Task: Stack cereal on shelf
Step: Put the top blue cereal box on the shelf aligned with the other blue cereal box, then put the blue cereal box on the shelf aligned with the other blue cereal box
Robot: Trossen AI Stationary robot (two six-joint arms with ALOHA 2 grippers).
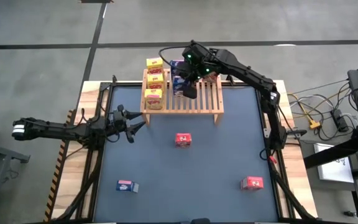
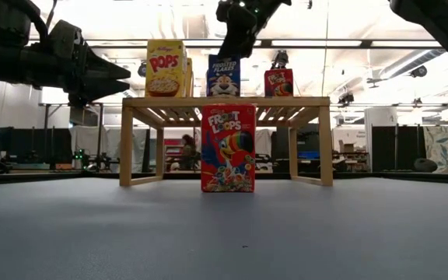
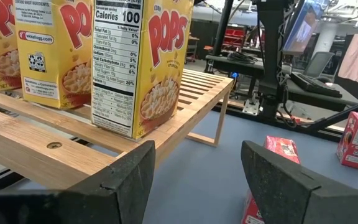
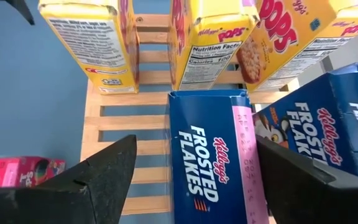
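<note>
Room: an open workshop with a grey concrete floor, ceiling light strips, desks and screens behind the table.
Table (image 1: 185,174): a flat dark blue-grey mat set in a pale wooden frame, smooth and matte.
Shelf (image 1: 199,99): a low light-wood rack at the far middle of the table, with a top of many thin parallel slats on short side legs; bare slats show on its right half.
Right arm: dark and jointed, reaching from the table's right edge over the shelf.
Right gripper (image 4: 191,180): above the shelf top, its two dark wedge-shaped fingers spread wide on either side of a blue box (image 4: 213,155), apart from it.
Left arm: stretched out low over the table's left side.
Left gripper (image 3: 194,180): just in front of the shelf's left corner, fingers spread, holding nothing.
Yellow boxes (image 1: 154,79): three glossy printed cardboard cartons upright in a row along the shelf's left end.
Blue boxes (image 1: 179,76): printed cardboard, on the shelf just right of the yellow row, partly hidden under the right gripper; the right wrist view shows two side by side.
Red boxes: one (image 2: 278,82) upright on the shelf's right part, one (image 1: 183,139) on the mat in front of the shelf, one (image 1: 252,183) near the front right corner.
Last blue box (image 1: 127,185): standing upright on the mat near the front left.
</note>
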